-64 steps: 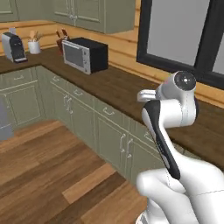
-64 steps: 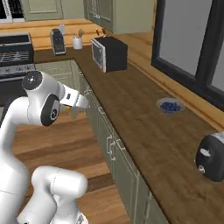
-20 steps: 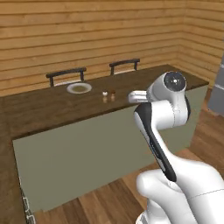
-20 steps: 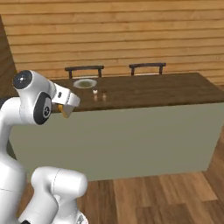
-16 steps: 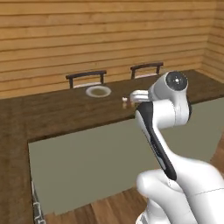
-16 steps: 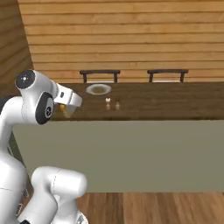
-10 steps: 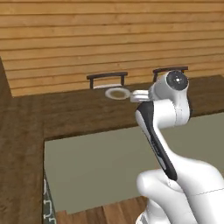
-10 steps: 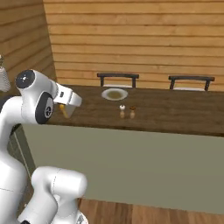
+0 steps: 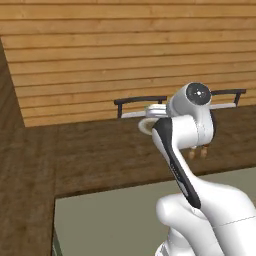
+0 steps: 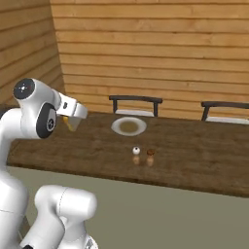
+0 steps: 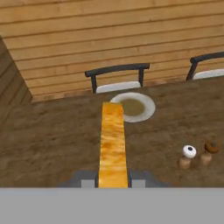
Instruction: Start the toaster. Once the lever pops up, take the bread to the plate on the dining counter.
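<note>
Claw [image 11: 113, 179]: closed on bread [image 11: 113, 144] edgewise | plate [image 11: 133, 107] at 12 o'clock on surface [image 11: 52, 140], apart | risk: slice probably slips if base brakes sharply.

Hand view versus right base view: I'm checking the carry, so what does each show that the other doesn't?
Hand view alone: the bread seen edge-on, clamped between the finger tips, pointing toward the plate. Right base view alone: the gripper from outside, hanging over the near left part of the dining counter, short of the plate. Both: the plate, two small shakers and the chairs behind.
</note>
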